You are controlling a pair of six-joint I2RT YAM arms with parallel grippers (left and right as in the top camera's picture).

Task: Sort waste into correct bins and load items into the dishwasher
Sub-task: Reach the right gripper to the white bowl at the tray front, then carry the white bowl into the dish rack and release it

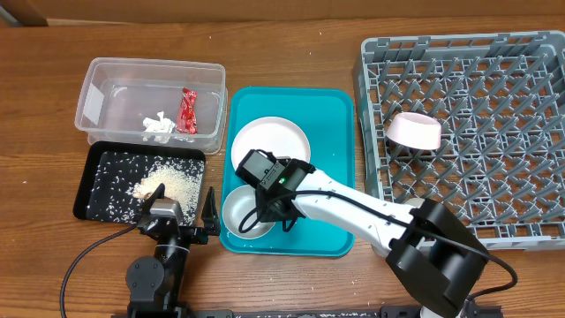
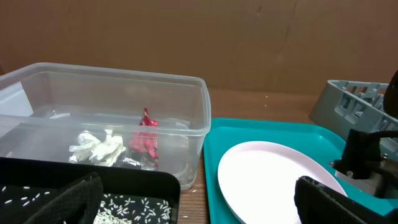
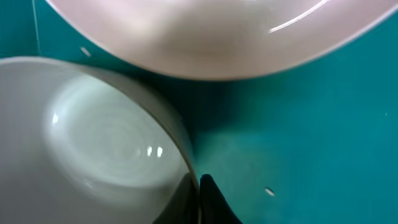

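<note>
Right gripper: down at the whitish bowl, lower left of the teal tray. Two dark fingertips visible at bottom centre of the wrist view, one on each side of the bowl's rim. Clenched on the rim.

Just above the bowl on the same tray: plate, round and pale, lying flat, filling the top edge of the right wrist view. Contact between plate and bowl not resolvable.

Left gripper: low at bottom left of the overhead frame, beside the tray's lower left corner. Fingers spread wide to the two bottom corners of the wrist view, released, pointing toward the tub and the plate.

Black tray: left of the teal tray, touching or nearly so. Rice heaped near its middle, loose grains scattered around.

Clear tub: upper left, directly above the black tray. Inside, at the lower right: paper wad and, just beside it, foil wrapper.

Grey rack: right side of the frame. Pink bowl tilted among the pegs near its left edge.
</note>
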